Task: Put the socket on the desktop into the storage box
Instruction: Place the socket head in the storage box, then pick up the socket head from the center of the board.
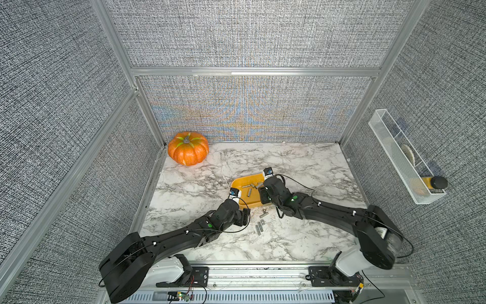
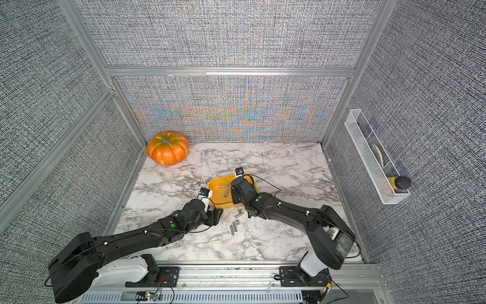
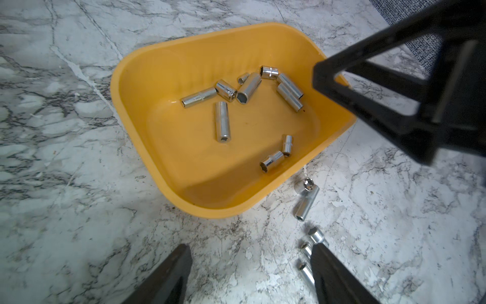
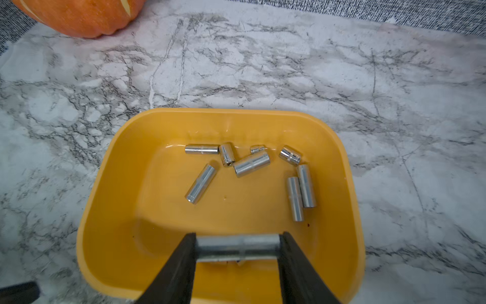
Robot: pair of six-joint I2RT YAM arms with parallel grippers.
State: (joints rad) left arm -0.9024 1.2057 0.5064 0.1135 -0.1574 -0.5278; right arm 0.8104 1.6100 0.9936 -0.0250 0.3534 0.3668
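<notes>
One socket (image 4: 238,247) was gripped end to end by the right jaws, which were closed partway on it. It was held over the near part of the storage box (image 4: 110,184), apparently clear of the floor, though the gap was hard to judge. Ten more sockets in the box (image 3: 223,121) were seen lying flat, most of them clustered toward the far side and two nearer the front wall. The left jaws were spread wide w/ nothing btwn them and were held low over the tabletop (image 3: 79,184), just beside the box. Approx. five loose sockets (image 3: 306,204) were seen on the tabletop just outside the box, btwn the two arms in both top views. Two of them were partly hidden by one left finger (image 3: 331,276) in the left wrist view. A pumpkin (image 1: 188,151) was seen at the tabletop's far left corner, well apart from the box.
</notes>
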